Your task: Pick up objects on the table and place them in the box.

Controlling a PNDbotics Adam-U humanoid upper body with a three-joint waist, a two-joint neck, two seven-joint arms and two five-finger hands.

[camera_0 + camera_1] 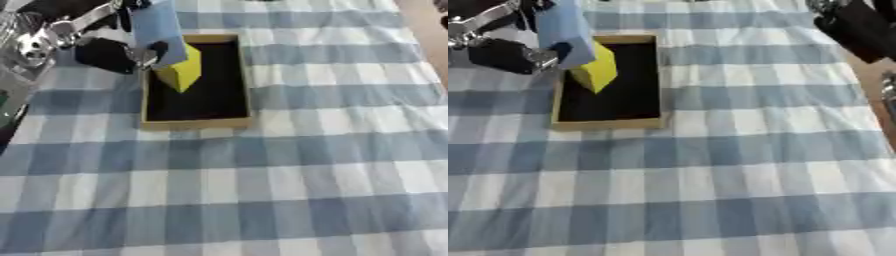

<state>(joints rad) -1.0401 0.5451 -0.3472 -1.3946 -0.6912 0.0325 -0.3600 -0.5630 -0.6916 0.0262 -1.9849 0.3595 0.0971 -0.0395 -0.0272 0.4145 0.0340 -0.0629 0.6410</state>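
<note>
My left hand [109,54] sits upper left of the frame, at the box's top-left corner, fingers curled onto a blue block: blue slab [159,31] standing up above, separate yellow block below it, tilted, against the box's dark interior near its left wall. I can't tell whether the yellow corner touches the box floor. The silver and black arm [39,35] runs off toward the upper-left corner. The box [194,122] is shallow w/ tan cardboard walls and a black inside, lying in the upper-centre of the frame on the counter [262,190], which is covered by a blue-and-white checked cloth. My right hand [855,27] shows only in the right eye view, upper-right corner, a dark shape well apart from the box; can't tell its finger state.
</note>
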